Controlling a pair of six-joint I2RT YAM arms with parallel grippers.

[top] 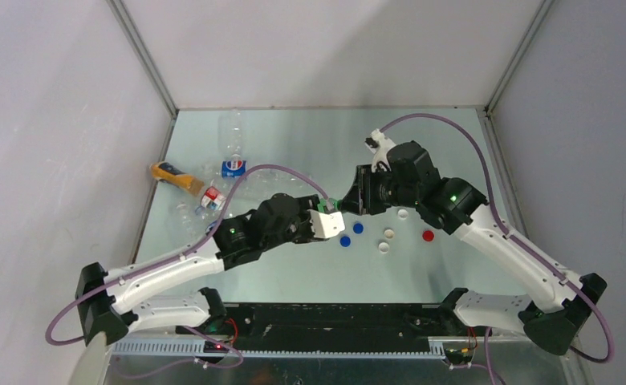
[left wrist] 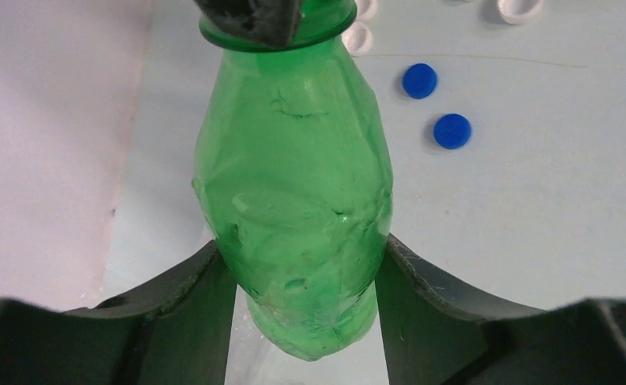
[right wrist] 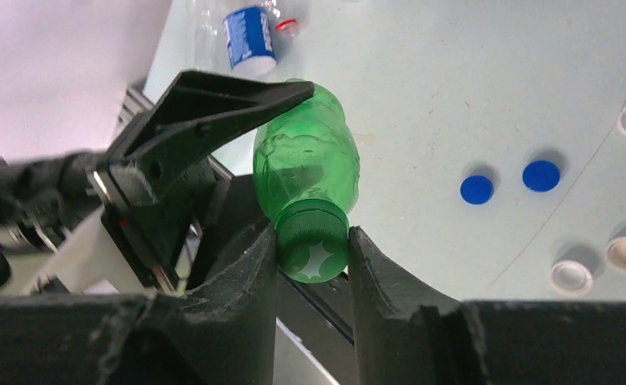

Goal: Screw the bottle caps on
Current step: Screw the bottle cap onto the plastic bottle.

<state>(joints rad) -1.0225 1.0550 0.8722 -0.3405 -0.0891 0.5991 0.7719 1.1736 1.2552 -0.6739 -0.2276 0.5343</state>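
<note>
Two right fingers [right wrist: 390, 305] half-hide green bottle [right wrist: 306, 160]'s cap [right wrist: 314, 250].

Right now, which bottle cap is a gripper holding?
The green cap, pinched by the right gripper on the green bottle neck; the blue caps and others lie loose.

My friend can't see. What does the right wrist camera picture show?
The right gripper is shut on a green cap on the green bottle, which the left gripper holds. Two blue caps and some pale caps lie on the table.
</note>
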